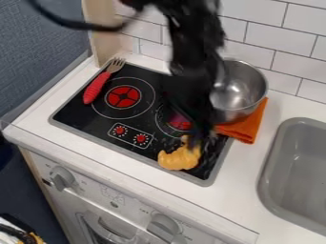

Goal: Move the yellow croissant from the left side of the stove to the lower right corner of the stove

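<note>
yellow toy food (178, 159) is best pinched lightly. how open the gripper (201, 137) is, and anything held, cannot be told

Matte-black robot arm (193, 62) — blocky segments, one loose black cable (75, 24).

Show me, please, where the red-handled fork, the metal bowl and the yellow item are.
Red-handled fork (96, 89): camera view, on its handle.
Metal bowl (242, 91): camera view, on its inside.
Yellow item (177, 159): camera view, on its rounded body.
</note>
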Robot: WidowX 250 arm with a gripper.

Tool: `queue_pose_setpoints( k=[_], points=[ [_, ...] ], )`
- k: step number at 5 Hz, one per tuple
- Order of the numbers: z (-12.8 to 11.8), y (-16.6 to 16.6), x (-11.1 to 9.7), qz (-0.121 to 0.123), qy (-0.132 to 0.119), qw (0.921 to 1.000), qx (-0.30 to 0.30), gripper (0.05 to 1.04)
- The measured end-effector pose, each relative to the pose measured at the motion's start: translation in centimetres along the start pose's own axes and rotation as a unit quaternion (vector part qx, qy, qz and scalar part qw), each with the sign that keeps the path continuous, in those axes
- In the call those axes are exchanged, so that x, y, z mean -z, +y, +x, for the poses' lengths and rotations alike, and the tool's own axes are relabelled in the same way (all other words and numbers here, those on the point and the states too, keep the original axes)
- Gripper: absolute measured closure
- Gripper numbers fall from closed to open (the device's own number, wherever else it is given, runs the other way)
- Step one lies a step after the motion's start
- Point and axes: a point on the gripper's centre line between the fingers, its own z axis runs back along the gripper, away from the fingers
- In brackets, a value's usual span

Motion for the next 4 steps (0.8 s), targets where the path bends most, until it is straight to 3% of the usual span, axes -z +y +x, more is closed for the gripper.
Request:
queue_pose_setpoints(
  k=[1,2,4],
  points=[
    [-0.9,1.4,-2.2,0.01,-0.01,0.9979,-0.063,0.083],
    [-1.4,2.4,-2.1,0.008,-0.005,0.9956,-0.093,0.083],
    [-1.5,2.5,-2.1,0.008,-0.005,0.9954,-0.096,0.083]
  ],
)
